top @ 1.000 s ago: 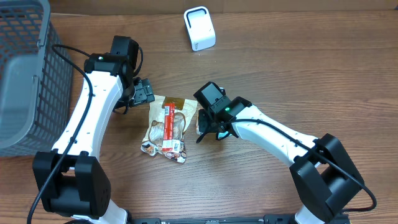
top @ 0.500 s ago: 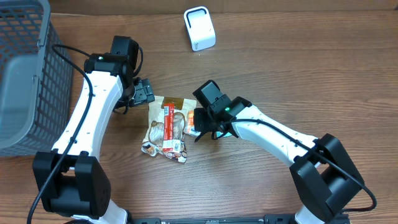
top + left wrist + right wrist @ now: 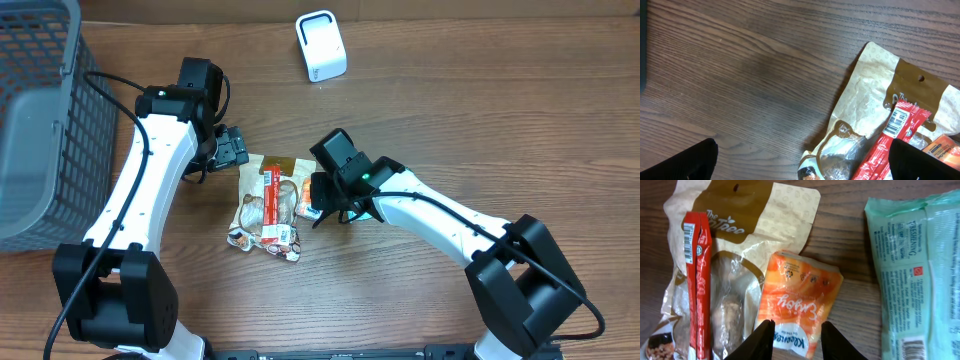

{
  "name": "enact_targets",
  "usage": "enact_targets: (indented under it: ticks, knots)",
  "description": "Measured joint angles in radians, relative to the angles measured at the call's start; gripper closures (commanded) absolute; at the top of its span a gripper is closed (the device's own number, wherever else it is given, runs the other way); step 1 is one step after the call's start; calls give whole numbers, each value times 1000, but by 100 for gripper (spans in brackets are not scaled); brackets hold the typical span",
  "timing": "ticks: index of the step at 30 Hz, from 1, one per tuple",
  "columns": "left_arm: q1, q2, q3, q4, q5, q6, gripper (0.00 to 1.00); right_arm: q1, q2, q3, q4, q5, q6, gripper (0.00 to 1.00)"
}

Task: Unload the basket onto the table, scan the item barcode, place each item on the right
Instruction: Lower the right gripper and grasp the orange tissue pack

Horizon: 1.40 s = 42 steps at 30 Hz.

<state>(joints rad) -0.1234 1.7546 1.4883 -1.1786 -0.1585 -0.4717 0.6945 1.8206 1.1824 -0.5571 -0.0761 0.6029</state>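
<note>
Basket (image 3: 90, 110): grey mesh, far left on the surface (image 3: 480, 120) — what it holds cannot be told.
Scanner (image 3: 320, 46): white, at the far edge, well apart from the packets.
Pouch (image 3: 262, 215): brown and clear, lying flat mid-surface; brownish pieces show through its clear part.
Red stick pack (image 3: 699, 280): lies lengthwise on the pouch, with a barcode at its far end.
Orange packet (image 3: 800, 297): flat, against the pouch's right edge.
Green packet (image 3: 912, 270): just right of the orange packet, with a barcode at its near end; seen from the right wrist and partly from overhead.
Left tool (image 3: 807, 165): jaws wide, holding nothing, above the pouch's far left corner.
Right tool (image 3: 797, 340): jaws part-way apart, one finger on each side of the orange packet's near end, not closed on it.
Change: the right tool has shifted left toward the pouch and its jaws have widened — the orange packet now shows at its tip from overhead. The left arm has stayed put.
Count: one basket, one scanner, four packets, two tools.
</note>
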Motion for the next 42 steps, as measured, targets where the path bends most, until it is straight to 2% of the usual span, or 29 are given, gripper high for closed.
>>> enact_targets:
  ticks: [9, 26, 29, 36, 40, 42]
  knots:
    - [0, 0, 0, 0, 0, 0, 1, 0, 0, -100, 114, -3, 65, 68]
    - [0, 0, 0, 0, 0, 0, 0, 0, 0, -120, 154, 15, 140, 69]
    - [0, 0, 0, 0, 0, 0, 0, 0, 0, -155, 195, 16, 157, 75]
    - [0, 0, 0, 0, 0, 0, 1, 0, 0, -212, 280, 16, 180, 76]
    - [0, 0, 0, 0, 0, 0, 0, 0, 0, -214, 284, 15, 201, 84]
    - [0, 0, 0, 0, 0, 0, 0, 0, 0, -214, 286, 13, 215, 85]
